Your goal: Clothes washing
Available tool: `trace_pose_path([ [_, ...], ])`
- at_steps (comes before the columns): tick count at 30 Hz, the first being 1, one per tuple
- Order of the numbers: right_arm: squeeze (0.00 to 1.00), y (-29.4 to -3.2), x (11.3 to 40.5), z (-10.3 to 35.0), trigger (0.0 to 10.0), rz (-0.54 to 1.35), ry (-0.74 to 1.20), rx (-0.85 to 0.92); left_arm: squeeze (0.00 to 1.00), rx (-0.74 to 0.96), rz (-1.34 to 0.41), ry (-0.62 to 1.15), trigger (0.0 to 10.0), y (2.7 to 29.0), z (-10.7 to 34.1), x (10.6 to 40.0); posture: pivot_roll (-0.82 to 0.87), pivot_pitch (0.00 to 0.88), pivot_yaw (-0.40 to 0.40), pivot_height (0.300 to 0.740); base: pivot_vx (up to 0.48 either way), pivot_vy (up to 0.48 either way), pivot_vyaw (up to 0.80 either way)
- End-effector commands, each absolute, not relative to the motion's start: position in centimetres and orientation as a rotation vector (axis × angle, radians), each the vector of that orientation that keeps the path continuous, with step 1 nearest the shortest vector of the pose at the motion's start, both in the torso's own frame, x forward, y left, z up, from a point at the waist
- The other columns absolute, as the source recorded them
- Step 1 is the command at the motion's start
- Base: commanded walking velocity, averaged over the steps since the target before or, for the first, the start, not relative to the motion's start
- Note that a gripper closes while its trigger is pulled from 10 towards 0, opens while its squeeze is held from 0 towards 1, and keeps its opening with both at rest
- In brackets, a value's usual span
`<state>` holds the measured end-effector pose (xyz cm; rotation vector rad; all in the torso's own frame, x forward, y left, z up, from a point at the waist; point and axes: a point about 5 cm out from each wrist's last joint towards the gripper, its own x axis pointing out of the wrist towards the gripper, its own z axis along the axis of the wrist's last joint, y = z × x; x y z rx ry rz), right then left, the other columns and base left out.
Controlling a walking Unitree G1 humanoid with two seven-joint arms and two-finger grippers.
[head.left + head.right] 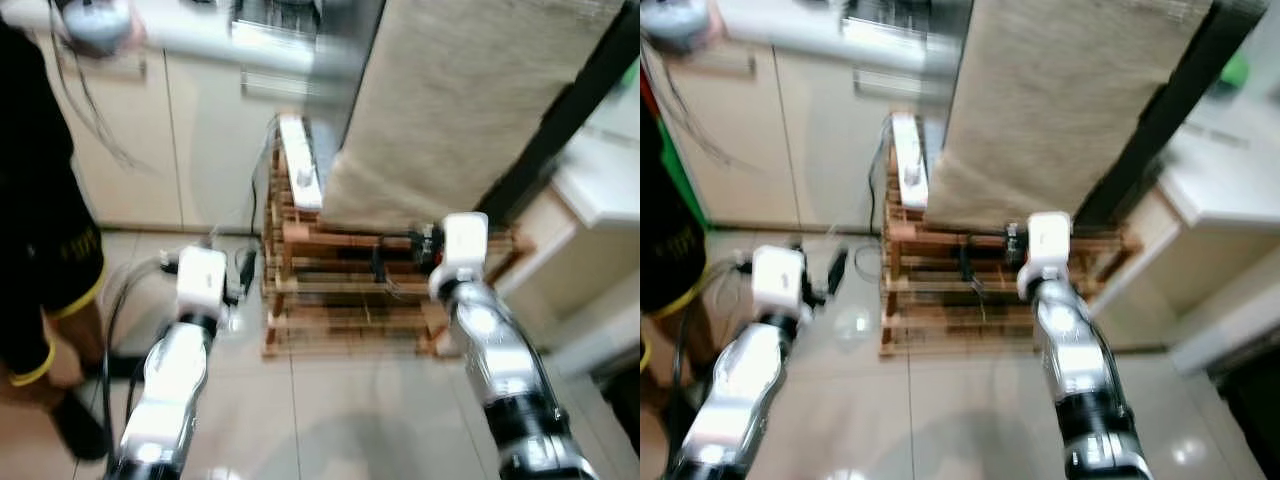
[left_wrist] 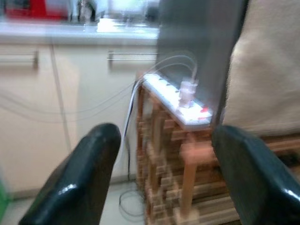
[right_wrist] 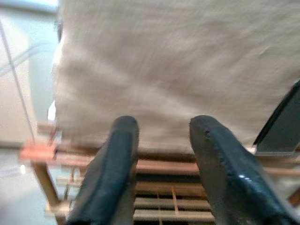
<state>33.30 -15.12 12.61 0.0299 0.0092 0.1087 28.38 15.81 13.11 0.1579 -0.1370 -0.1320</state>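
Observation:
A large beige cloth (image 1: 470,100) hangs down over a low wooden slatted rack (image 1: 340,300) that stands on the tiled floor. My right arm (image 1: 463,250) reaches toward the rack's top rail just under the cloth's lower hem. In the right wrist view my right gripper (image 3: 161,124) is open, its fingertips close to the hem of the beige cloth (image 3: 178,70) with nothing between them. My left arm (image 1: 200,285) is held out to the left of the rack. My left gripper (image 2: 164,140) is open and empty, pointing at the rack's left end.
A white power strip (image 1: 300,160) with plugged cables lies on the rack's left end. Cream cabinets (image 1: 190,130) run behind. A person in dark clothes (image 1: 40,200) stands at far left. A white counter (image 1: 600,190) is at right, with cables (image 1: 130,290) on the floor at left.

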Motion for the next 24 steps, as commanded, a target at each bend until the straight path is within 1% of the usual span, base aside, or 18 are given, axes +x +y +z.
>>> trace_pose_path([
  [1,0.85,-16.5,33.5,13.7,10.0,0.063,0.004,0.040,0.00,0.124,-0.182,-0.206,10.0,14.2,15.5,28.9,0.05,0.000,-0.175,0.740,0.000,0.000,-0.76],
  [2,0.85,-16.5,33.5,13.9,10.0,0.062,0.004,0.037,0.00,0.112,-0.183,-0.216,10.0,14.2,15.7,29.0,0.05,0.000,-0.175,0.740,0.000,0.000,-0.76],
  [3,0.00,-16.5,33.2,14.0,10.0,0.052,0.012,0.023,0.00,0.110,-0.197,-0.203,10.0,14.1,15.8,29.0,0.05,0.000,-0.160,0.740,0.000,0.000,-0.76],
  [8,0.00,-16.7,31.1,14.8,10.0,0.004,0.027,0.010,0.00,0.159,-0.153,-0.200,10.0,13.8,15.8,28.1,0.03,0.000,-0.121,0.740,0.000,0.000,-0.77],
  [9,0.00,-16.7,31.1,14.8,10.0,0.004,0.027,0.010,0.00,0.159,-0.153,-0.200,10.0,13.8,15.8,28.1,0.03,0.000,-0.121,0.740,0.000,0.000,-0.77],
  [10,0.00,-16.8,30.7,15.2,10.0,-0.023,0.030,0.008,0.00,0.157,-0.151,-0.162,10.0,13.8,15.7,28.0,0.02,0.000,-0.112,0.740,0.000,0.000,-0.77],
  [15,0.00,-17.2,30.4,16.3,10.0,-0.081,0.002,0.015,0.00,0.163,-0.074,-0.138,10.0,14.0,16.0,28.3,0.01,0.000,-0.095,0.740,0.000,0.000,-0.78],
  [16,0.00,-17.3,30.4,16.4,10.0,-0.094,0.000,0.008,0.00,0.160,-0.074,-0.119,10.0,14.0,16.0,28.3,0.01,0.000,-0.095,0.740,0.000,0.000,-0.80],
  [17,0.00,-17.5,30.4,16.4,10.0,-0.137,0.028,-0.024,0.00,0.201,-0.137,-0.120,10.0,13.8,16.0,28.3,0.01,0.000,-0.094,0.740,0.000,0.000,-0.79],
  [19,0.00,-17.3,30.4,16.4,10.0,-0.116,0.040,-0.009,0.00,0.177,-0.182,-0.102,10.0,13.7,15.9,28.1,0.01,0.000,-0.089,0.740,0.000,0.000,-0.77],
  [24,0.00,-16.8,30.3,17.1,10.0,-0.100,0.040,0.014,0.00,0.128,-0.134,-0.121,10.0,14.4,16.7,28.1,0.01,0.000,-0.089,0.740,0.000,0.000,-0.78],
])
